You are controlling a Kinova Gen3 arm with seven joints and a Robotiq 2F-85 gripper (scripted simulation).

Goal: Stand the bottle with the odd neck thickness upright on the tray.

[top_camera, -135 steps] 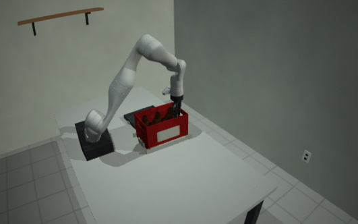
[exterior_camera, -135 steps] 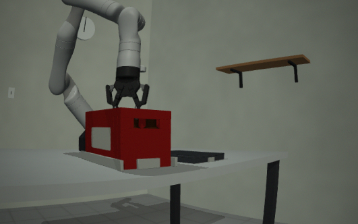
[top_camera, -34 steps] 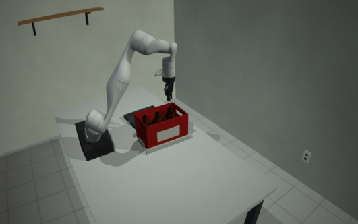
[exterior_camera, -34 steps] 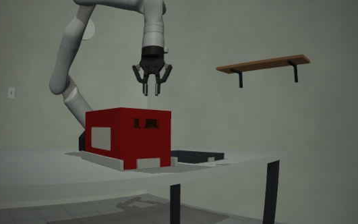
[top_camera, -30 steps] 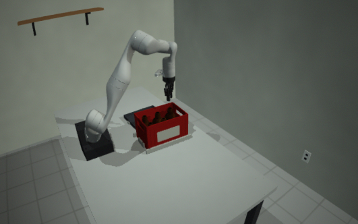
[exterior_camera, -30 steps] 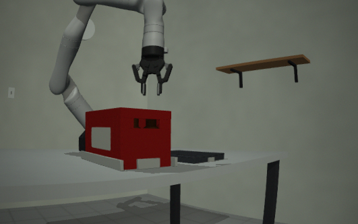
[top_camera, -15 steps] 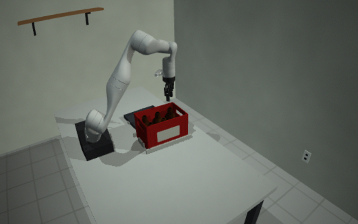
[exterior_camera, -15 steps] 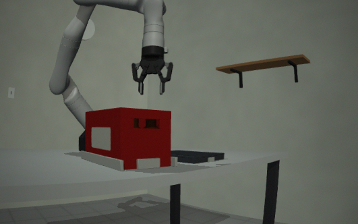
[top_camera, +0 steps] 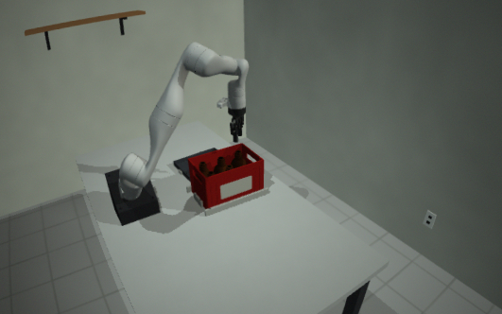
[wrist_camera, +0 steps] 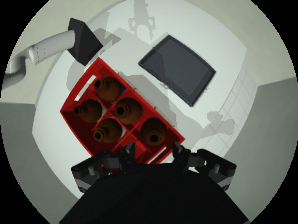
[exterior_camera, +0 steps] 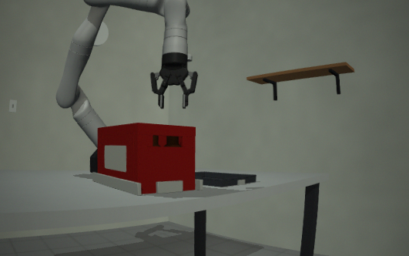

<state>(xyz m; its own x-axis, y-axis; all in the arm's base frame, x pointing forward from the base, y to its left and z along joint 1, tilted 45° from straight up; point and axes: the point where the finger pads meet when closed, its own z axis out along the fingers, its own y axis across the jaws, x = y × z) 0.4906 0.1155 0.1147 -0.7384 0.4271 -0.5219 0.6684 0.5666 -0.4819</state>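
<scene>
A bare test room, something like a robotics lab, is showing here rather than a home or a shop. Plain pale and grey walls are meeting in a corner, and grey floor tiles [top_camera: 24,255] are running under everything. A white desk [top_camera: 236,255] on dark legs is standing by the walls, with the arm's black base [top_camera: 132,203] sitting bolted on top of it. A single wooden shelf [top_camera: 85,21] on black brackets is hanging on the wall with nothing on it. A wall socket [top_camera: 429,218] is sitting low down, and a light switch [exterior_camera: 12,105] is showing in the exterior view.
</scene>
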